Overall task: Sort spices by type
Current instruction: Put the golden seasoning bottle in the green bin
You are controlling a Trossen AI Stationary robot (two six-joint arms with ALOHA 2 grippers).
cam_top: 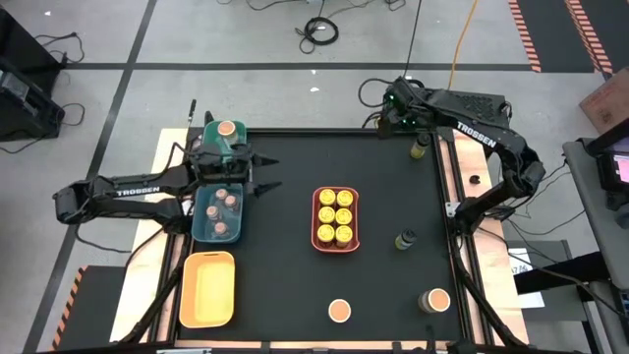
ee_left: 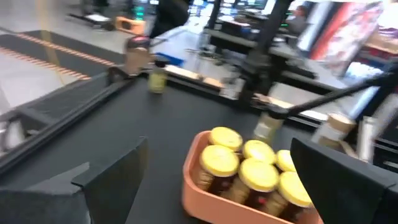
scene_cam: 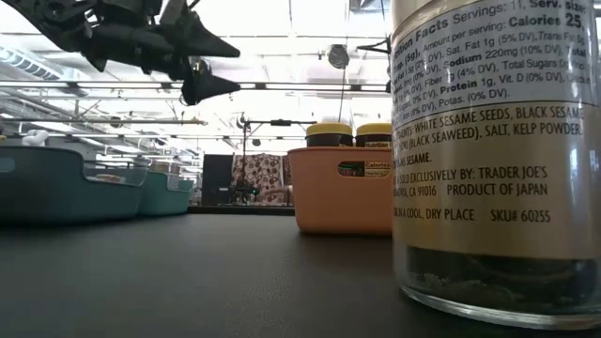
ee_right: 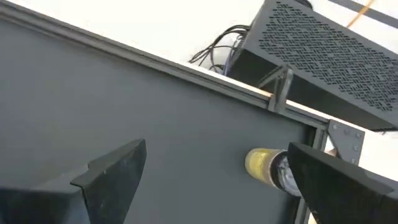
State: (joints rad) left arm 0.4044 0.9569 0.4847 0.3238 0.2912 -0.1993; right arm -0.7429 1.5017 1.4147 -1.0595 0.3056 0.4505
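Six yellow-lidded jars [cam_top: 335, 218] stand in the coral tray [cam_top: 316, 218] at mid-table. Pinkish-brown-lidded jars [cam_top: 226, 202] sit in the teal tray [cam_top: 201, 218], and one tan-orange-lidded jar [cam_top: 227, 129] in the green tray [cam_top: 236, 147]. My left gripper [cam_top: 275, 171] hangs open between the teal and coral trays, facing the yellow jars [ee_left: 249, 171]. My right gripper [cam_top: 411, 123] is open at the far right corner above a small jar [cam_top: 421, 147]. In the right wrist view that jar [ee_right: 264, 165] is partly hidden behind one finger [ee_right: 336, 180].
Loose on the table stand two tan-orange-lidded jars [cam_top: 340, 311] [cam_top: 435, 300] near the front edge and a dark jar [cam_top: 405, 239] right of the coral tray. A yellow tray [cam_top: 207, 288] lies at the near left. A labelled jar [scene_cam: 498, 150] stands close before the low camera.
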